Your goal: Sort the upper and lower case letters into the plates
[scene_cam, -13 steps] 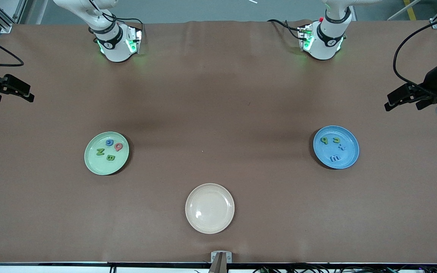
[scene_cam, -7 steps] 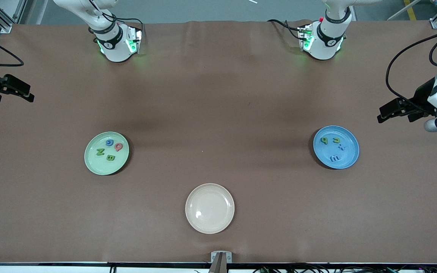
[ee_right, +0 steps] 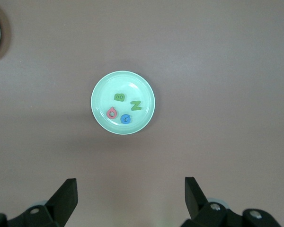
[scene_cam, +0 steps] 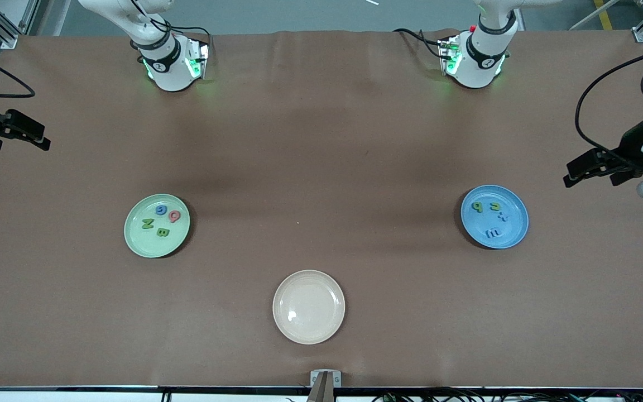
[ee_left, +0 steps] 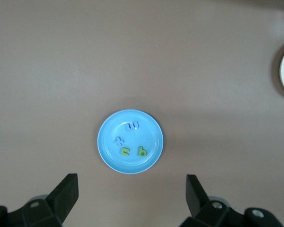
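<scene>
On blue plate (scene_cam: pixel 511 231), pale blue letters (ee_left: pixel 125 133) barely legible.

Readable signs were only the foam letters themselves. On the mint green plate (scene_cam: pixel 157 225), toward the right arm's end of the table: a blue G (scene_cam: pixel 161 210), a red-pink Q (scene_cam: pixel 174 216), a green N (scene_cam: pixel 147 224) and a green B (scene_cam: pixel 163 232). On the blue plate (scene_cam: pixel 494 216), toward the left arm's end: a green b (scene_cam: pixel 477 207), a green n (scene_cam: pixel 495 206), a blue x (scene_cam: pixel 502 216) and a blue m (scene_cam: pixel 492 233). No printed labels, brands or numbers were legible.
</scene>
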Motion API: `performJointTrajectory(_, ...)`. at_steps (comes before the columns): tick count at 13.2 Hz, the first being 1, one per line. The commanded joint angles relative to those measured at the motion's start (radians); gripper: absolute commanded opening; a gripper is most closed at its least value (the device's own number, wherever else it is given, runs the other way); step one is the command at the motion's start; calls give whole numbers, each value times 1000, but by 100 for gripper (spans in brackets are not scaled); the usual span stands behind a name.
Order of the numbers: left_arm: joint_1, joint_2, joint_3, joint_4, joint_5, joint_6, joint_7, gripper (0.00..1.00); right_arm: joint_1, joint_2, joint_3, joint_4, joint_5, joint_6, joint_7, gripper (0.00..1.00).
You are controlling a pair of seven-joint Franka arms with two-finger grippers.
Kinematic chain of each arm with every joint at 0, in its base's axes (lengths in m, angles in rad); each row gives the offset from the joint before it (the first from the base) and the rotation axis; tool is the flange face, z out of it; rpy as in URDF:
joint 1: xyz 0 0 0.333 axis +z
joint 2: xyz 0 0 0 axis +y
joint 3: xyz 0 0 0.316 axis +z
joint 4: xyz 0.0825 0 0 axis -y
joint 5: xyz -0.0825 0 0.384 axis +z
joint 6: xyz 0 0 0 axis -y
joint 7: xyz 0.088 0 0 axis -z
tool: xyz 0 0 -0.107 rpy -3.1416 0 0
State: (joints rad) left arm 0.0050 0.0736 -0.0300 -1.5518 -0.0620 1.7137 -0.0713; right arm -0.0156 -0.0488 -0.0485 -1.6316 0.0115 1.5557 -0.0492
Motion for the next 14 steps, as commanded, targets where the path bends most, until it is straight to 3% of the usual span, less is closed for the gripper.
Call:
performJointTrajectory(1,10,-26,4,13,28,-17,21,100,-7,-25,6,-24,-4,4,-8,100)
performJointTrajectory(14,12,-44,4,12,47,-42,28,100,-9,-23,6,-19,-4,4,-6,100)
